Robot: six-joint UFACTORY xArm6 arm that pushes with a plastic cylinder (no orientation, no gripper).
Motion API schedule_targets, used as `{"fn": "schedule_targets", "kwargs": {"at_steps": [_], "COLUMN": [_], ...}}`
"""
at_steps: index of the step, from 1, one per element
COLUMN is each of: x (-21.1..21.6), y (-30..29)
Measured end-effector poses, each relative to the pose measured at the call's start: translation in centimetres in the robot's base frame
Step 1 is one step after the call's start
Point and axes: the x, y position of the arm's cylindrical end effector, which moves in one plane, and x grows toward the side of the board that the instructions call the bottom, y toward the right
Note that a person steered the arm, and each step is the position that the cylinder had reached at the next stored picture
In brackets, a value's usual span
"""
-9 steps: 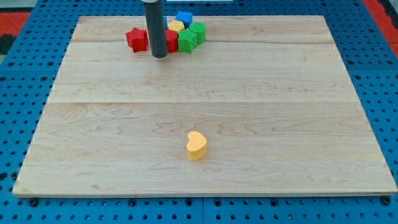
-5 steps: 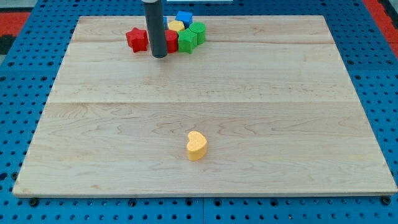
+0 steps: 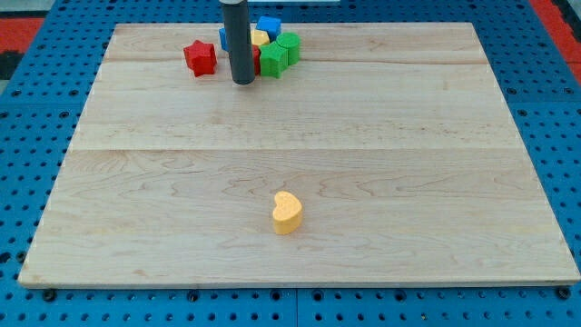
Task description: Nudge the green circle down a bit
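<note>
No writing legible. Our tip [image 3: 242,82] stands (no pincer fitted) left of the green circle [image 3: 290,45], green star [image 3: 272,61] between; red star [image 3: 200,57], yellow heart [image 3: 287,213] on bench [image 3: 408,182].

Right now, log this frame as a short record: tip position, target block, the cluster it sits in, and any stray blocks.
tip: my tip rests on the wooden board, just below the cluster near the view's top
target: green circle, at the cluster's right edge
cluster: green star, yellow block, blue block, partly hidden by the rod
apart, left: red star
stray: yellow heart, toward the view's bottom
</note>
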Motion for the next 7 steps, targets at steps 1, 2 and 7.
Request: {"fn": "schedule_targets", "kwargs": {"at_steps": [1,2,7], "x": [0.5,1.5,5.9], "y": [0.2,0.8,0.2]}}
